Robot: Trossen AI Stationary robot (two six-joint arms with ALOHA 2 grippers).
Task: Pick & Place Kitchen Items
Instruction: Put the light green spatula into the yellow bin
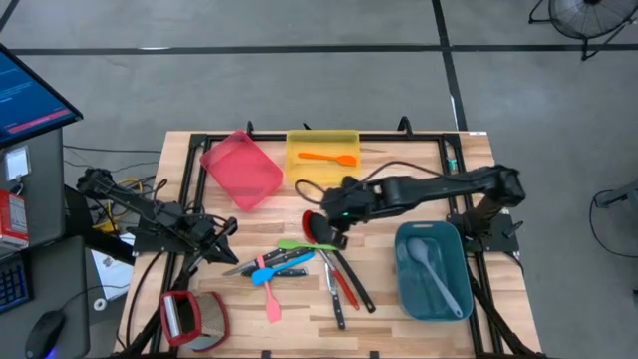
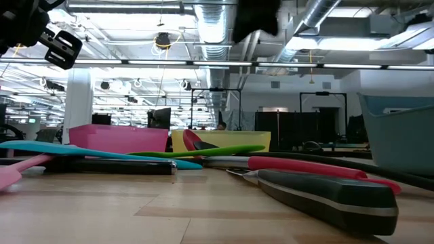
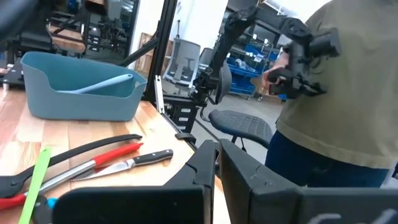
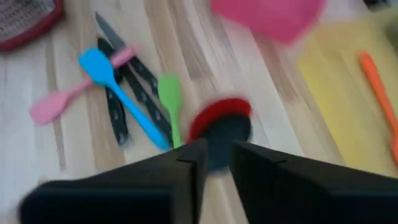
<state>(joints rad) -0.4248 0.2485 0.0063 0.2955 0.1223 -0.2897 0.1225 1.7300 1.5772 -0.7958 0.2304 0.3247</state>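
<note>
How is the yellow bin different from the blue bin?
The yellow bin is bright yellow; the teal bin is dull blue-green. The yellow bin sits at the table's far edge, near the middle; the teal bin sits on the right side, nearer the front. The yellow bin holds a small orange spatula; the teal bin holds a long grey spoon. Both are open-topped plastic bins with one utensil inside.
</note>
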